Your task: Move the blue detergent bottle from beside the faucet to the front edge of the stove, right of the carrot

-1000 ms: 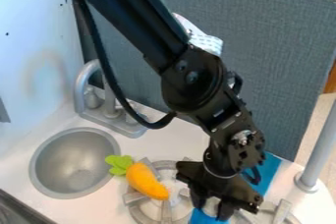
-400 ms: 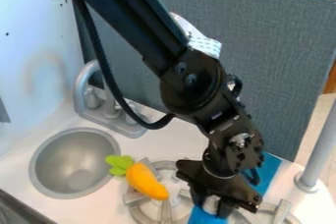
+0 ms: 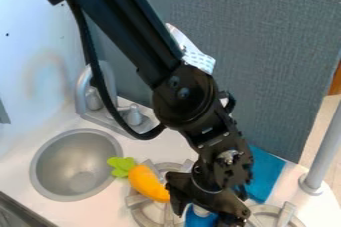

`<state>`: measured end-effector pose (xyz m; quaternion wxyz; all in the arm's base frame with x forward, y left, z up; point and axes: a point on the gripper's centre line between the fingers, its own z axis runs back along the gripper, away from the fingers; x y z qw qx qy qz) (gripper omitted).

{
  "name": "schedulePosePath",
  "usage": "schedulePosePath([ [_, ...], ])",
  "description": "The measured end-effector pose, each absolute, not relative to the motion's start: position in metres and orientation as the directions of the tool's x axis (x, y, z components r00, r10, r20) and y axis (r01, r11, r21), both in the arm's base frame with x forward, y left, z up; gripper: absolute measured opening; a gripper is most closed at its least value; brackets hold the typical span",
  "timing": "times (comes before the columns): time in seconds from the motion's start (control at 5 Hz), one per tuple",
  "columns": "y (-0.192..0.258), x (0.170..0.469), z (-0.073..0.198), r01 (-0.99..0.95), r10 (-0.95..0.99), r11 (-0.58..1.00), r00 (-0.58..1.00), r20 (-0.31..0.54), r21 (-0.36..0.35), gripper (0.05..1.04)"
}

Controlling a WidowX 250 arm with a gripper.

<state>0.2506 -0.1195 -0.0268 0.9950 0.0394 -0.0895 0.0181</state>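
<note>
My gripper [image 3: 205, 213] is low over the stove at the bottom of the camera view, right of centre, its fingers apart. A blue thing [image 3: 200, 220] shows between and below them, with a pale, silvery patch above it; whether the fingers touch it I cannot tell. Behind the gripper to the right, a flat blue piece [image 3: 264, 175] lies on the counter, partly hidden by the arm. An orange carrot-like toy with a green top [image 3: 146, 183] rests on the left burner's edge, just left of the gripper.
A round grey sink [image 3: 77, 165] is set in the counter at left, with a grey faucet [image 3: 85, 91] behind it. Burner grates [image 3: 136, 200] lie around the gripper. A grey post [image 3: 324, 151] stands at right, and a grey-blue panel [image 3: 266, 47] rises behind.
The arm and gripper have moved left, closer to the orange toy, and the fingers look wider apart. More of the flat blue piece shows behind; the blue between the fingers appears farther left.
</note>
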Motion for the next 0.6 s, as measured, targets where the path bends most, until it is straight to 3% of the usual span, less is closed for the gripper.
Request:
schedulePosePath([
  [0.2,-0.118,0.249,-0.026,-0.044,0.029,0.996,0.984,0.177,0.079,1.005],
  [0.6,-0.124,0.251,0.025,-0.033,0.027,0.999,0.977,0.212,0.024,1.003],
])
